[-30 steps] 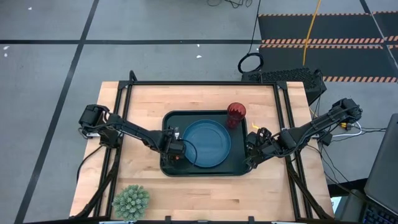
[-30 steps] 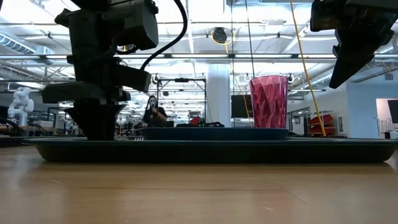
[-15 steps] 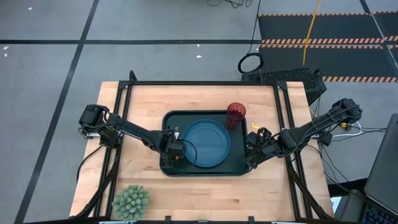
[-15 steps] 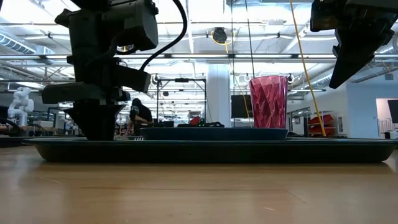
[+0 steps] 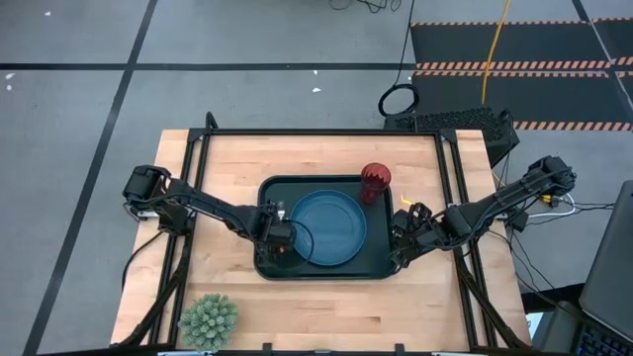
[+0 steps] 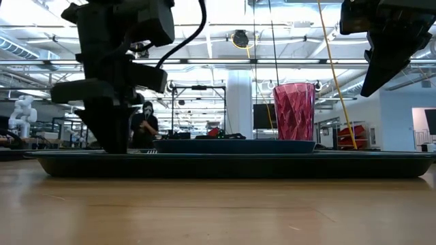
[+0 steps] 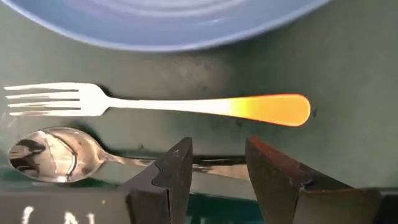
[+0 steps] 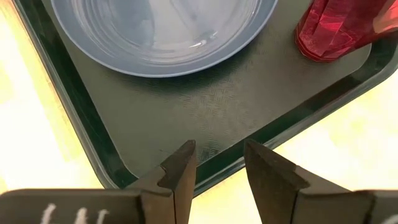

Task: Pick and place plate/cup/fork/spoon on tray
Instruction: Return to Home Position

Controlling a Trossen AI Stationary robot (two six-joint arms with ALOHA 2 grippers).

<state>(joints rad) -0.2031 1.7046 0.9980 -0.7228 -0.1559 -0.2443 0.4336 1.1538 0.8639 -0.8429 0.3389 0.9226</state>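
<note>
The dark tray [image 5: 269,265] lies mid-table. On it rest the blue plate [image 5: 328,227] and, at its far right corner, the upright red cup [image 5: 376,182]. The orange-handled fork [image 7: 155,106] and the silver spoon [image 7: 56,154] lie flat side by side on the tray floor left of the plate. My left gripper [image 7: 217,171] is open just over the spoon's handle [image 7: 211,163], which runs from one fingertip toward the other. My right gripper [image 8: 217,165] is open and empty above the tray's near right corner, raised well clear in the low view [image 6: 388,61].
A spiky green plant [image 5: 208,318] stands at the table's near left corner. Bare wood lies around the tray [image 6: 231,165] on all sides. A person shows in the room far behind the table.
My left gripper has risen a little from the tray floor, still over the spoon's handle. The spoon, fork, plate and cup have stayed where they were.
</note>
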